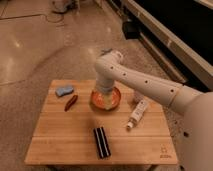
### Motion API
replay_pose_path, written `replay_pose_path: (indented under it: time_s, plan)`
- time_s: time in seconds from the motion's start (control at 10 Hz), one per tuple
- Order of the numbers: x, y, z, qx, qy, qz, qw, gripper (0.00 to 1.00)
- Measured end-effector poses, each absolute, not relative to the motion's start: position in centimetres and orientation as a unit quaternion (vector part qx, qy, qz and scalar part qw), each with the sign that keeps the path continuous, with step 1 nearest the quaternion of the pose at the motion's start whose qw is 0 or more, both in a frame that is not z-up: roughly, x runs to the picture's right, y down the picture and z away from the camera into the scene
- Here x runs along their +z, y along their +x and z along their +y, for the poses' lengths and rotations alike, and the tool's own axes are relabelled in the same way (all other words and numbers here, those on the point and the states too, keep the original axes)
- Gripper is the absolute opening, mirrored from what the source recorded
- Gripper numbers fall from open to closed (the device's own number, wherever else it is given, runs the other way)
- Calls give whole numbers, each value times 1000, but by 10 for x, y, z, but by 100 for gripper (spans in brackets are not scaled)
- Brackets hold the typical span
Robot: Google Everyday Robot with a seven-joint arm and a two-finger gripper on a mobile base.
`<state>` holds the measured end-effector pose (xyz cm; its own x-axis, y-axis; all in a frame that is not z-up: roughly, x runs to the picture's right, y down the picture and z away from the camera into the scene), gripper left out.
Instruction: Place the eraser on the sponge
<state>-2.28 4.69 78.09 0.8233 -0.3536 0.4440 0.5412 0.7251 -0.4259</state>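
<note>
1. The black oblong eraser with a pale lengthwise stripe [101,142] lies flat on the wooden surface [55,145] close to its front edge. It is well apart from the small light-blue, soft, rounded sponge [64,91] at the far left corner, so it is not on the sponge.
2. The eraser could be lost over the front edge. It sits so near the edge that a glancing descent or a grip caught only at one end might push it off.
3. The stack could be unstable. The eraser looks longer than the sponge, and the sponge is soft and rounded. If it is set down off-centre or crosswise with too much overhang, it would probably tip or slide off.
4. The small red pepper-shaped thing [71,102] lies just beside the sponge, on the side facing the eraser. A low carry could knock it into the sponge and shift the target.
5. The round orange bowl [106,100] lies right under the claw [103,93]. A sideways move made before lifting could drag or tip the bowl. The white tube-like marker [137,114] lies to the bowl's right, away from the likely path.
6. The white arm [145,85] reaches in from the right and bends sharply at a raised joint behind the bowl. It then drops steeply, so the claw hangs over the bowl.
7. I cannot tell whether the claw is wide or narrow.
</note>
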Motion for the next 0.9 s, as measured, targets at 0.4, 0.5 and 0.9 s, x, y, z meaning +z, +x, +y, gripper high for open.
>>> replay_pose_path:
  time_s: [0.4,0.5,0.9]
  plan:
    - [781,-23,47,-245,-278,-168,913,77]
    - [781,-23,47,-245,-278,-168,913,77]
    - [781,-25,62,-311,-266,-179,894,77]
